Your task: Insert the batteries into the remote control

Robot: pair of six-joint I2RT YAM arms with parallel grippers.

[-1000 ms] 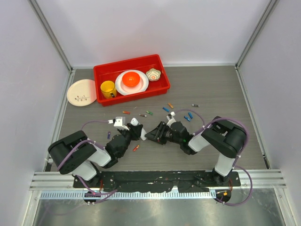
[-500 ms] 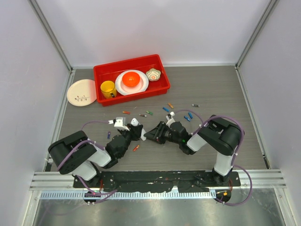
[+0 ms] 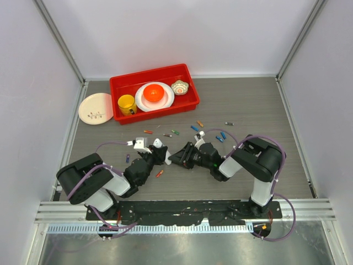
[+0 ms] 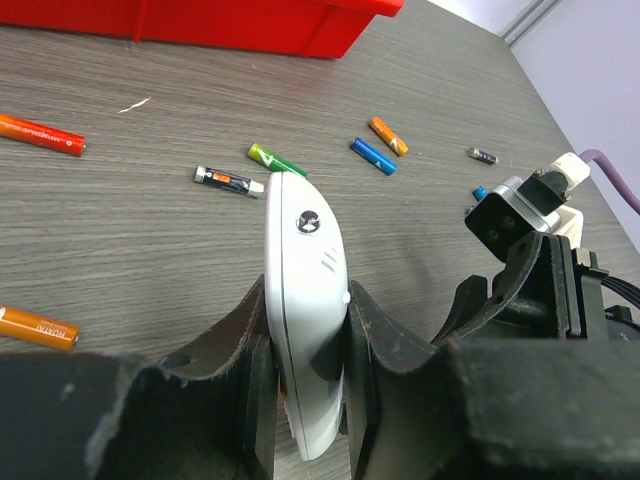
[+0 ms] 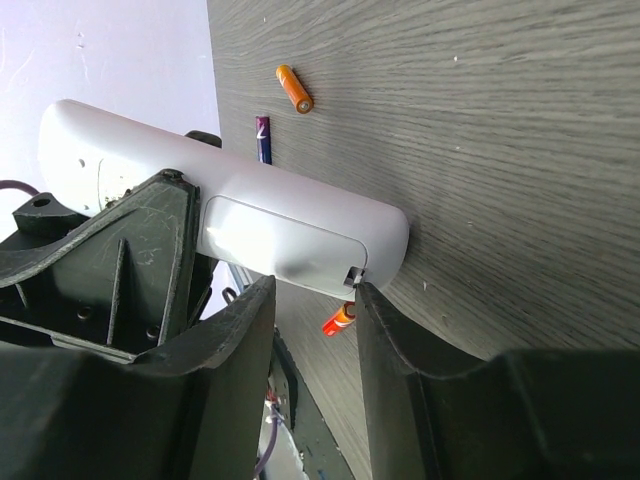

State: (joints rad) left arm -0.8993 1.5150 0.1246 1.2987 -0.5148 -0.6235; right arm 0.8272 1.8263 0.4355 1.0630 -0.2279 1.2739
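I have the remote control (image 4: 305, 300) pinched on its long edge by the left gripper (image 4: 310, 325). Its fingers are closed narrowly on the white body's two broad faces, and the rounded end sticks out past the tips. Held this way, the back of the remote faces the other arm rather than lying flat against the table (image 4: 150, 250), which I judge to be the reason for the grip.

In the right wrist view the battery cover (image 5: 280, 245) looks shut. The right gripper (image 5: 312, 298) is right up at the cover's latch end, with its fingers a little apart and holding nothing. I cannot tell whether a tip touches the latch.

The batteries (image 4: 228, 180) lie loose on the table beyond the remote, all apart from it, in orange, blue and green. As I read it, the cover must come off before any of them go in. The tip needs to catch the latch without pushing the remote out of the left fingers.
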